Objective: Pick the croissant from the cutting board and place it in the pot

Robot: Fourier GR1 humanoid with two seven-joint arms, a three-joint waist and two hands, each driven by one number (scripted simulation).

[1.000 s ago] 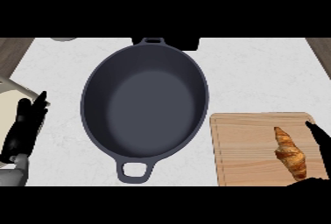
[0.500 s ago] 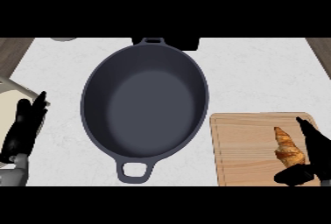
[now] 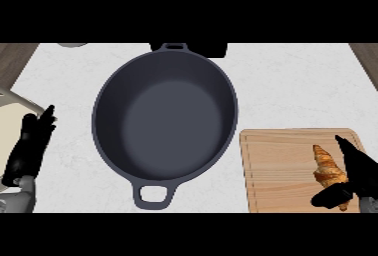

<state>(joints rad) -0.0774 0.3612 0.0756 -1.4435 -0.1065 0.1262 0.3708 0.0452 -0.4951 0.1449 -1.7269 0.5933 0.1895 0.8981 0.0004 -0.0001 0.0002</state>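
Observation:
A golden croissant (image 3: 326, 167) lies lengthwise on the right part of a wooden cutting board (image 3: 279, 170) at the lower right. My right hand (image 3: 359, 172) is alongside it, with straight fingers (image 3: 350, 152) running up its right side and the thumb (image 3: 332, 197) at its near end. The hand is open and I cannot tell if it touches the croissant. A large dark oval pot (image 3: 164, 115) stands empty in the middle of the counter, left of the board. My left hand (image 3: 29, 145) rests open at the left edge.
The pot's near loop handle (image 3: 153, 192) points toward me and its far handle (image 3: 173, 46) toward the back. A pale plate (image 3: 11, 117) shows at the left edge behind my left hand. A dark object (image 3: 212, 48) sits at the back.
My right hand has come further in from the right edge and closed in on the croissant, its thumb now at the croissant's near end. The left hand and the pot have not moved.

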